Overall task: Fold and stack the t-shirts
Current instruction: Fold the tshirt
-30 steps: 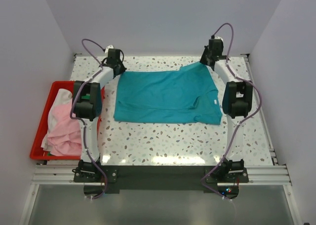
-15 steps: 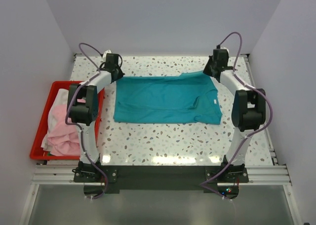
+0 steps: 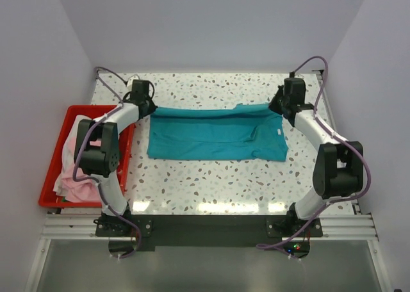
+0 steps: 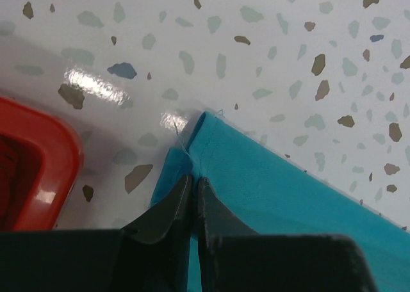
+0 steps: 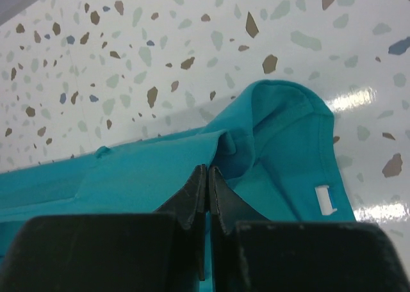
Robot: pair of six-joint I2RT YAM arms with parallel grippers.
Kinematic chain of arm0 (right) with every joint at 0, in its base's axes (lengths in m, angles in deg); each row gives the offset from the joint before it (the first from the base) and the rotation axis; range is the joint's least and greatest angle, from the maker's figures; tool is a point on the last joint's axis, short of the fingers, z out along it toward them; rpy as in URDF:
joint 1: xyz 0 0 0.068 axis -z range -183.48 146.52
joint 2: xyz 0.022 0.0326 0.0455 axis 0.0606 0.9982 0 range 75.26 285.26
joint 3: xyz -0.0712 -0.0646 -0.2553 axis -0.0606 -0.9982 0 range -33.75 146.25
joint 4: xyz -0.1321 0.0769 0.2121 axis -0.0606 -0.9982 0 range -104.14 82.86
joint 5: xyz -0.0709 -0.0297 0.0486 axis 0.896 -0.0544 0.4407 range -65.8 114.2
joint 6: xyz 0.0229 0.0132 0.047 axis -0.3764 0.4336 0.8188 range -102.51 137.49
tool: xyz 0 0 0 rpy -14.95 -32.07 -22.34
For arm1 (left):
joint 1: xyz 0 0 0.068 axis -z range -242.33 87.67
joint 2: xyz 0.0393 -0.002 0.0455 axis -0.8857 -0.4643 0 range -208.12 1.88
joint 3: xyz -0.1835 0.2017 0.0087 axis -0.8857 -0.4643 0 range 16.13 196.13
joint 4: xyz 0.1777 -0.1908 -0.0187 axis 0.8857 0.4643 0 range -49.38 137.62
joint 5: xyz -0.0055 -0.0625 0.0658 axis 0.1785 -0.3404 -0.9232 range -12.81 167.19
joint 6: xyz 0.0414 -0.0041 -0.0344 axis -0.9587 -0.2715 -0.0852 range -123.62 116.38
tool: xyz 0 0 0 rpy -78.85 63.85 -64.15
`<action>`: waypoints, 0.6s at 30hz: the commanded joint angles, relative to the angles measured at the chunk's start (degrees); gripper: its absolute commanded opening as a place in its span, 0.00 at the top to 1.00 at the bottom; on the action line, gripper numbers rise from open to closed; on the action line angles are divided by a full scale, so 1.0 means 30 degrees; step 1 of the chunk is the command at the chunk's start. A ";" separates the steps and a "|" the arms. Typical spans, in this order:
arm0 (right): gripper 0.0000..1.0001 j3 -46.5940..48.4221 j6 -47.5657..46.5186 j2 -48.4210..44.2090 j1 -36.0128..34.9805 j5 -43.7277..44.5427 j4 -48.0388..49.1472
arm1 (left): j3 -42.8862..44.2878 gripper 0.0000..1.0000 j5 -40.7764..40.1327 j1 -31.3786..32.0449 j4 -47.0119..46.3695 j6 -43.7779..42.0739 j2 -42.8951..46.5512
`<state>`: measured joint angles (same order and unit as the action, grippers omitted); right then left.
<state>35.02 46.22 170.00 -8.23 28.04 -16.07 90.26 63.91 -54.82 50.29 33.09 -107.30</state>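
Two corners of the teal t-shirt (image 3: 218,135) are pinched at once. The left gripper (image 3: 146,107) is closed tight on the far-left corner, and the right gripper (image 3: 277,106) is clamped on a bunched fold at the far-right corner. The far edge is pulled into a pretty straight line between them; whether it's lifted clear of the speckled table (image 3: 211,183) can't really be told. The rest of the shirt is laid flat mid-table, doubled over on itself, with a small white label (image 5: 323,199) showing by the hem on the right side. Off to the left, a red bin (image 3: 50,177) is parked at the table's edge, right beside the left arm, and it's stuffed with a pink shirt (image 3: 83,177) and a white piece (image 3: 80,122). From the left wrist, the bin's rounded corner is seen near the pinched corner but apart from the cloth. Room-wise, bare table is left behind the stretched edge and in a wide strip on the near side, between the shirt and the arm bases. Narrower strips are left at either side. Everything is boxed in by plain walls (image 3: 211,23) at the left, right and back, close to the table's edges.
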 commanded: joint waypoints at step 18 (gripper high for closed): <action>0.47 -0.2419 0.0443 -0.3073 0.0120 0.0420 -0.1795 | -0.5900 0.39 0.1848 -0.0217 -0.2113 0.1650 0.6071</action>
<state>24.75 48.38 164.64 -8.21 27.71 -18.91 73.12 68.35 -54.93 47.12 37.11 -94.23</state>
